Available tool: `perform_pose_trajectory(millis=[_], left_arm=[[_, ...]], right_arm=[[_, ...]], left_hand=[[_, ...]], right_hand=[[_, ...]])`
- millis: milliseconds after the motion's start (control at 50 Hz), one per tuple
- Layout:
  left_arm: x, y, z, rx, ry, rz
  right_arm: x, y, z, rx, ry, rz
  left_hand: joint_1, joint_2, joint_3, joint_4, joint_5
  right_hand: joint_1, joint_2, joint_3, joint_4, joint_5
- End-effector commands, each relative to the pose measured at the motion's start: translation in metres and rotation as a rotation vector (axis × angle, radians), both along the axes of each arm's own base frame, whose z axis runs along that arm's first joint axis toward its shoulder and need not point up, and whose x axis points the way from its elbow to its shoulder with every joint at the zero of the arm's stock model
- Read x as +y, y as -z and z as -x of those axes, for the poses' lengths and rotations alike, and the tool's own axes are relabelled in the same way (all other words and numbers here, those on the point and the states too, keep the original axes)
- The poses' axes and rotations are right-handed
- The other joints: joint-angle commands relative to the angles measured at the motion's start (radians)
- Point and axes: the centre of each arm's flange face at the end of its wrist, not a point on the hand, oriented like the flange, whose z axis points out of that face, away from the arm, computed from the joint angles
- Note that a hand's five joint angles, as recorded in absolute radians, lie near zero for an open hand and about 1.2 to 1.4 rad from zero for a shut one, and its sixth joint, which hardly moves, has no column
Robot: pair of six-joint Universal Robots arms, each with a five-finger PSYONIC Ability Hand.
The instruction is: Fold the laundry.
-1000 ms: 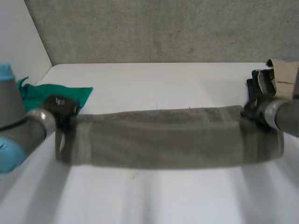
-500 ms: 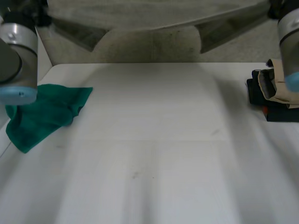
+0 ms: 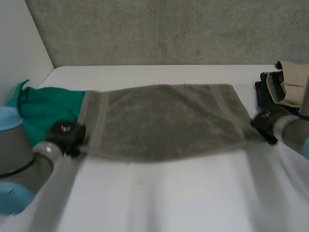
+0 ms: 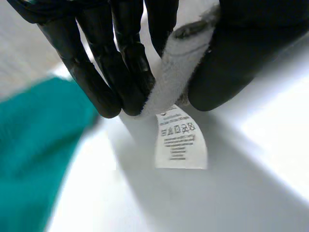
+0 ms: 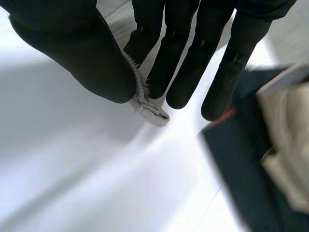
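Note:
A grey-brown towel point(image 3: 164, 121) lies spread flat across the middle of the white table point(image 3: 169, 198). My left hand point(image 3: 67, 136) pinches the towel's near left corner point(image 4: 181, 63) between fingers and thumb, and a white care label point(image 4: 179, 140) hangs below the grip. At the near right corner, my right hand point(image 3: 264, 123) has the towel's corner point(image 5: 147, 108) pinched between thumb and fingers. The towel's left edge overlaps a green cloth point(image 3: 46, 108).
The green cloth point(image 4: 34, 154) lies bunched at the table's left side, beside my left hand. A stack of folded dark and beige laundry point(image 3: 285, 89) sits at the right edge, close to my right hand point(image 5: 193, 58). A grey wall stands behind the table.
Both hands swung the towel up high, then brought it down. It now lies spread flat, farther back on the table than a second ago, with its left edge on the green cloth.

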Motion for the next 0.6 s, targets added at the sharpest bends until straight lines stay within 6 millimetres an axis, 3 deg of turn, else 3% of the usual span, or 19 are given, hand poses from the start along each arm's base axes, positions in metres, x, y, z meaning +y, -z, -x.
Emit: perform_pose_trajectory(millis=[20, 100, 260, 440, 600], left_arm=[[0.065, -0.021, -0.025, -0.214, 0.102, -0.204], [0.054, -0.029, -0.020, -0.212, 0.158, -0.110], [-0.016, -0.040, 0.010, -0.045, 0.064, 0.101], [-0.084, -0.020, 0.034, -0.095, -0.065, 0.177], [-0.112, -0.019, 0.054, -0.119, -0.069, 0.238]], right_arm=[[0.048, -0.023, 0.033, 0.152, -0.111, -0.205], [0.038, -0.017, 0.027, 0.160, -0.168, -0.144], [-0.016, -0.008, 0.003, 0.010, -0.067, 0.132], [-0.073, 0.005, -0.017, -0.085, -0.053, 0.372], [-0.101, 0.022, -0.034, -0.101, -0.085, 0.474]], left_hand=[[0.238, 0.200, 0.205, 0.197, 0.240], [0.238, 0.200, 0.205, 0.197, 0.240], [0.238, 0.200, 0.205, 0.197, 0.240], [0.238, 0.200, 0.205, 0.197, 0.240], [0.238, 0.200, 0.205, 0.197, 0.240]], right_hand=[[0.252, 0.215, 0.202, 0.197, 0.191], [0.252, 0.215, 0.202, 0.197, 0.191], [0.252, 0.215, 0.202, 0.197, 0.191], [0.252, 0.215, 0.202, 0.197, 0.191], [0.252, 0.215, 0.202, 0.197, 0.191]])
